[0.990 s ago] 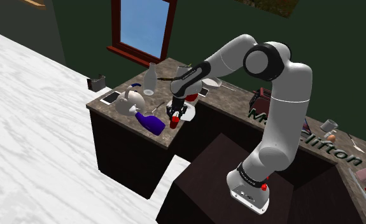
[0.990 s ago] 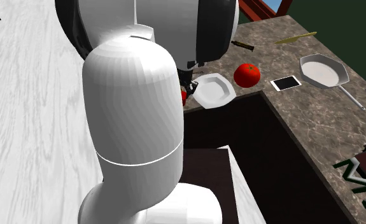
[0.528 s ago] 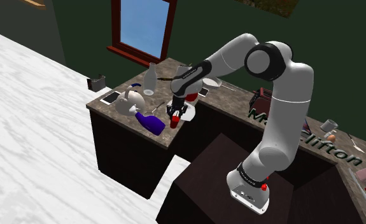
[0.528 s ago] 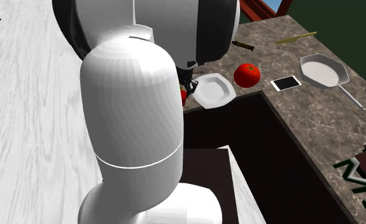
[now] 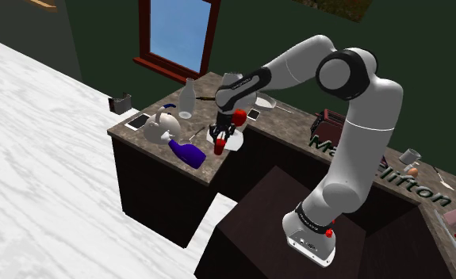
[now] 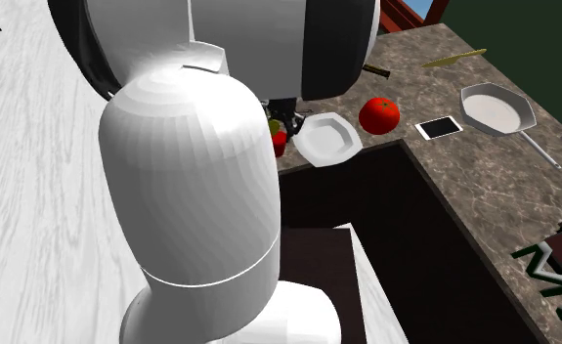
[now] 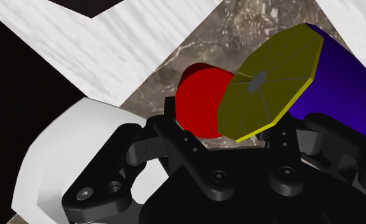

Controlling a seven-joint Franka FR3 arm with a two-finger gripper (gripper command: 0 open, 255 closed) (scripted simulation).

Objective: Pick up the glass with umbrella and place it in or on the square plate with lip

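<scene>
Gripping red glass between closed-in fingers of gripper, yellow umbrella in glass. Mid-frame in shoulder view, by counter front edge. Just left of white square plate in second exterior view. Near blue bottle.

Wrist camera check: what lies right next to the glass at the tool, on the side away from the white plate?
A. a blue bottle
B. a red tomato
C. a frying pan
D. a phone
A: in the wrist view a blue bottle lies just past the yellow umbrella of the red glass, opposite the white plate.
</scene>
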